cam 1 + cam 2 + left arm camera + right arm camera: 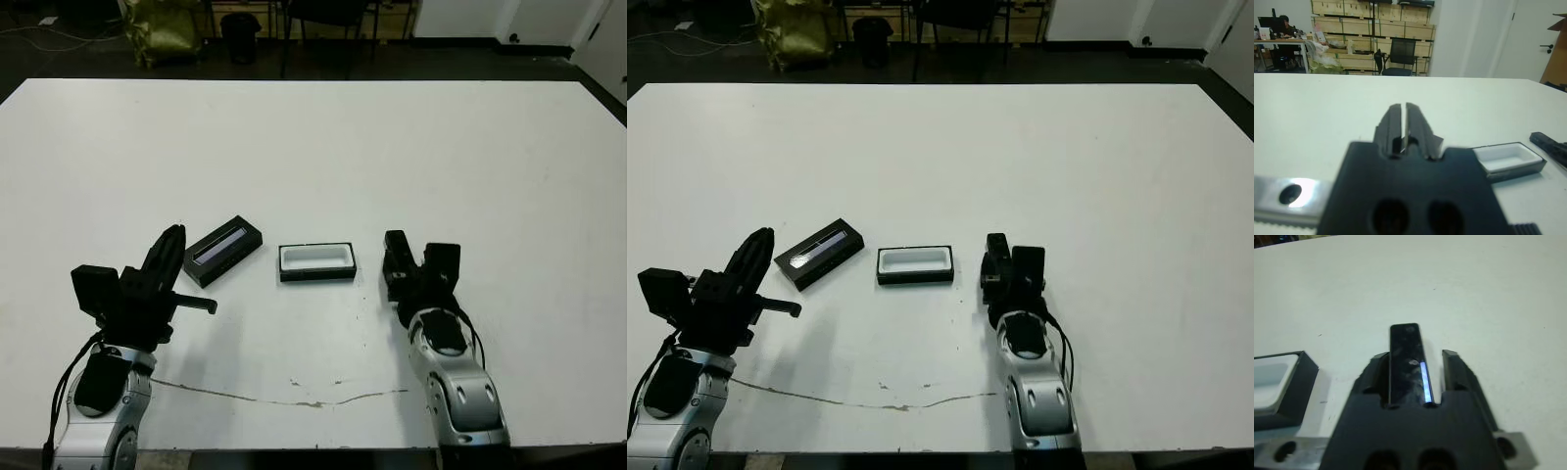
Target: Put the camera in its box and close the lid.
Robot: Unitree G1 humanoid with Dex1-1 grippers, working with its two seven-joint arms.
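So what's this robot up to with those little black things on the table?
It is packing a camera into its box. The camera sits between the fingers of the right gripper, just right of the open box, whose white inside is empty. The lid lies flat on the table left of the box. The left gripper rests near the lid, fingers together, holding nothing.

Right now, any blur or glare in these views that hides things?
Left wrist view: left gripper body blurred up close, box fairly sharp. Right wrist view: camera shows a bright glare streak, box edge soft. Head views: even light, soft shadows, lid strip glossy.
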